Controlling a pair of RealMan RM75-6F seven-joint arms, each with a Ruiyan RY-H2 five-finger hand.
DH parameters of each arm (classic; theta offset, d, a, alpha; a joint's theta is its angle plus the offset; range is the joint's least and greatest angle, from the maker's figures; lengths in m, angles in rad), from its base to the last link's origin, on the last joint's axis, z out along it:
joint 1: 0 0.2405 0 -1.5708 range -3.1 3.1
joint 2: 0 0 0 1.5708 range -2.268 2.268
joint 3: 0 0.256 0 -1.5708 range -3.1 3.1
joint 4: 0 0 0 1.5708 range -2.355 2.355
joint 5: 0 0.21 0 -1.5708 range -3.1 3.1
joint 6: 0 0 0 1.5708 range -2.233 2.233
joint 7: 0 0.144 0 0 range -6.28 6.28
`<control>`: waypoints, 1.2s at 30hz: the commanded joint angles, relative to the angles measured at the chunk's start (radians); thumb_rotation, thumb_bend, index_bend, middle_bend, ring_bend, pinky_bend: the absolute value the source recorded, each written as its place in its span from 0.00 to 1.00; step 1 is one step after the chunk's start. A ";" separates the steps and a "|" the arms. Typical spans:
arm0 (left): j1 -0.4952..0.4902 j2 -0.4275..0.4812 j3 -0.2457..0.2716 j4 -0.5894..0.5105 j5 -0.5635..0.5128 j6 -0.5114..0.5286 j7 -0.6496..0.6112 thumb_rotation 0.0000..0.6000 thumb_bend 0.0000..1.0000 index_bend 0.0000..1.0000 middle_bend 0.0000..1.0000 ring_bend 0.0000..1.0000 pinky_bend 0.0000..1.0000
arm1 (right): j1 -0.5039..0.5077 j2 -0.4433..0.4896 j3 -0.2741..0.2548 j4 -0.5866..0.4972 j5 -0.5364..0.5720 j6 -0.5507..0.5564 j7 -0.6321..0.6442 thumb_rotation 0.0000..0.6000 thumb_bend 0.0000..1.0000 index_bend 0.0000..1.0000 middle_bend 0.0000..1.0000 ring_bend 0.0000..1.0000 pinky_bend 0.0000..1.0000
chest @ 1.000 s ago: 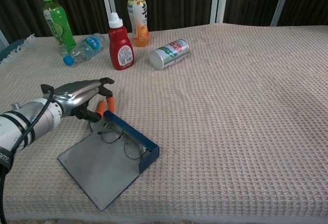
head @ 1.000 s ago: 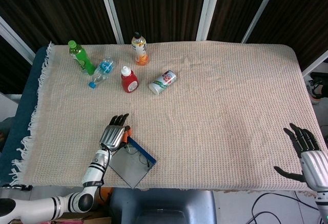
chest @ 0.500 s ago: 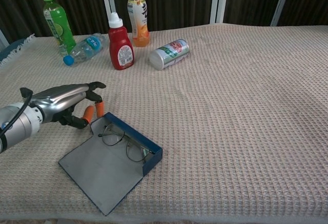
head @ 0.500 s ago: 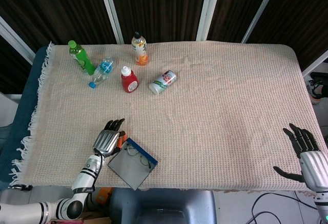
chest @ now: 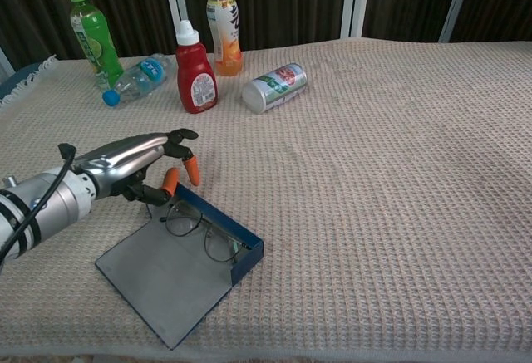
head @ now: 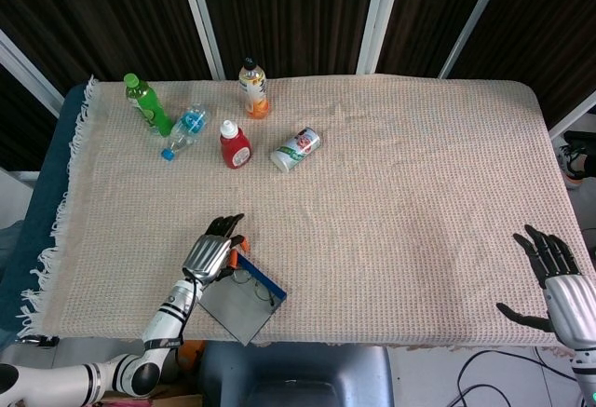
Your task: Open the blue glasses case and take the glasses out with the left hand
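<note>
The robot's left hand [chest: 137,164] hovers, fingers spread and holding nothing, over the far-left end of the opened blue glasses case [chest: 187,263], which lies near the table's front edge with the glasses [chest: 199,232] still resting inside against its raised blue wall. At the table's 11 o'clock stand a green bottle [chest: 90,39], ketchup bottle [chest: 194,71] and juice bottle [chest: 224,29], with a can [chest: 274,87] tipped over. The right hand [head: 551,272] waits spread and empty at 4 o'clock.
</note>
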 commanded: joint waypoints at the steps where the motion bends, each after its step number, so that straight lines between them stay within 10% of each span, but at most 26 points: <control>1: -0.003 -0.008 0.009 0.004 0.005 -0.003 0.010 1.00 0.75 0.44 0.00 0.00 0.00 | 0.000 0.000 -0.001 0.000 -0.002 0.000 0.000 1.00 0.15 0.00 0.00 0.00 0.00; 26: 0.075 0.158 0.121 -0.158 0.040 0.064 0.114 1.00 0.74 0.50 0.00 0.00 0.00 | 0.000 -0.006 0.002 -0.003 0.004 -0.003 -0.016 1.00 0.15 0.00 0.00 0.00 0.00; 36: 0.096 0.242 0.113 -0.278 0.120 0.100 0.040 1.00 0.49 0.41 0.00 0.00 0.00 | 0.001 -0.008 0.001 -0.005 0.004 -0.007 -0.023 1.00 0.15 0.00 0.00 0.00 0.00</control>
